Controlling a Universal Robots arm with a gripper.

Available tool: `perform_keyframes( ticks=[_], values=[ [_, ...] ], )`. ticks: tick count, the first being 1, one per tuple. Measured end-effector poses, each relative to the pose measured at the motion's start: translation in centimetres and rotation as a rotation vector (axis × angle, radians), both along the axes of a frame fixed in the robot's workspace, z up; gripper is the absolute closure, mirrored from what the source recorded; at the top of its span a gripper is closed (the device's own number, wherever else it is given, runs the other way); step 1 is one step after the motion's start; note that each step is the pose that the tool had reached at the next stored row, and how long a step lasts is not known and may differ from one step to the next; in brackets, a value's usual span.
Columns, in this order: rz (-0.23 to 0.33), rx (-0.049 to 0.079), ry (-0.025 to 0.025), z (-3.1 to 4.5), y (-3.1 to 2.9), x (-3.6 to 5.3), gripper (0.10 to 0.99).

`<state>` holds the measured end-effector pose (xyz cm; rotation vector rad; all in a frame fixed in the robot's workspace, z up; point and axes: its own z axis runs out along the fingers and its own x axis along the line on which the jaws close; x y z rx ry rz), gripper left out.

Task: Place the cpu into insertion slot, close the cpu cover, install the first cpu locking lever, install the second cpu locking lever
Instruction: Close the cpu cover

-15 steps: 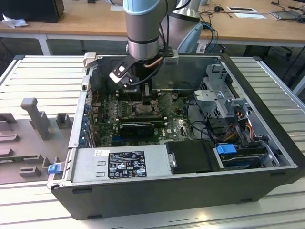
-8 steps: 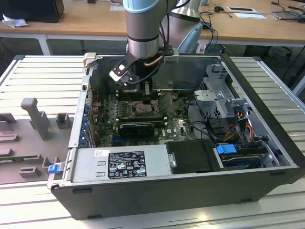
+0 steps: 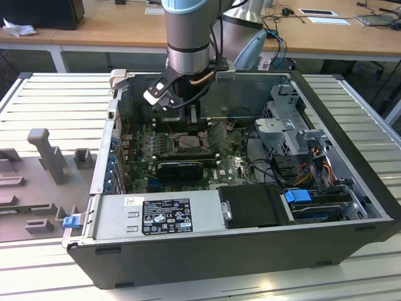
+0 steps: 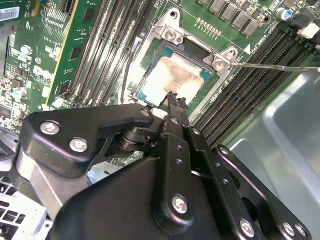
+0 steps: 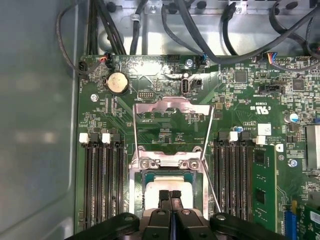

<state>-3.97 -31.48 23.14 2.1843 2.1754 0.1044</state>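
Apparently touching, cpu (image 5: 152, 186) beneath end effector (image 5: 169, 194)

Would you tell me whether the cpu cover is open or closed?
Open: in the first wrist view the cpu cover is swung back off the insertion slot, leaving the pale top of the cpu uncovered.

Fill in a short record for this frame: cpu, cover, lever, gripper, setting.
cpu: seated in the insertion slot, pale top showing
cpu cover: open, swung back from the slot
locking lever: thin rod sticking out beside the slot, not latched
gripper: shut, tips at the cpu's edge; contact unclear
setting: open computer case
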Motion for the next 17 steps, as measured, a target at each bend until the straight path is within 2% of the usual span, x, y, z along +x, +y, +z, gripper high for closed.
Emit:
perform_keyframes(
  ticks=[2, 5, 11, 13, 17],
  values=[
    [0.000, 0.000, -0.0001, 0.35, 0.00, 0.00, 0.980],
    [0.000, 0.000, -0.0001, 1.27, 0.01, 0.00, 0.980],
    [0.000, 0.000, -0.0002, 2.24, 0.11, 0.00, 0.980],
    [0.000, 0.000, -0.0001, 2.94, 0.15, 0.00, 0.980],
    [0.000, 0.000, -0.0001, 3.30, 0.19, 0.05, 0.980]
  ],
)
